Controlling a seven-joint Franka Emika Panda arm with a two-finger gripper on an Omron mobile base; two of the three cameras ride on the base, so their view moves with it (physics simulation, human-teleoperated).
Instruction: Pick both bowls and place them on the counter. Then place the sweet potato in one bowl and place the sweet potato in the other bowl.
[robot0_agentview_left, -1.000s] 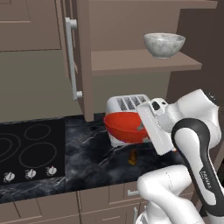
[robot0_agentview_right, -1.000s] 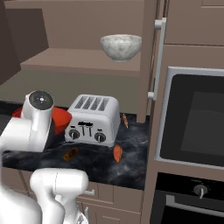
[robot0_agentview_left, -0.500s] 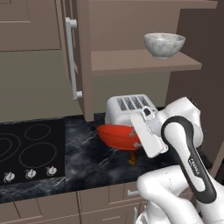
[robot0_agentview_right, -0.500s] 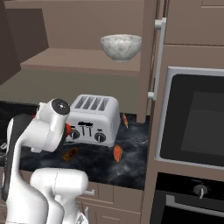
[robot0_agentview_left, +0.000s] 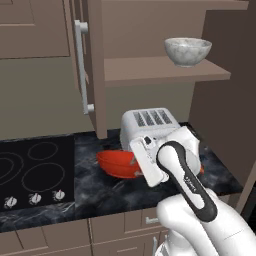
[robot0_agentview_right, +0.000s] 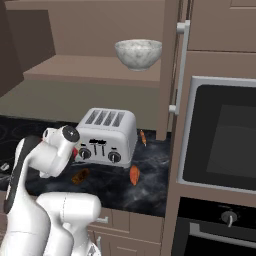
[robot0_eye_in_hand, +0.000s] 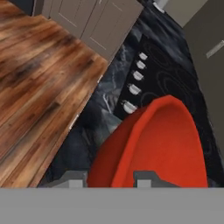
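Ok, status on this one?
Gripper shut on glossy red bowl, low over black marble counter. Grey-white marbled bowl on shelf. Silver toaster close behind.

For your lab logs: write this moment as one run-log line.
gripper: shut on red bowl | red bowl: low over counter | marbled bowl: on shelf

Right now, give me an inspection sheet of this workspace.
Surface: black marble-look counter, beside the cooktop.
Job's things: red bowl low over the counter in front of the toaster; whether it touches, cannot tell. Marbled bowl upright on the shelf. Two sweet potatoes lie on the counter.
Clutter: toaster; a small orange piece to its right.
Tool: tool shut on the red bowl's rim.
Cables: nothing seen.
Surroundings: cabinet door, built-in oven.
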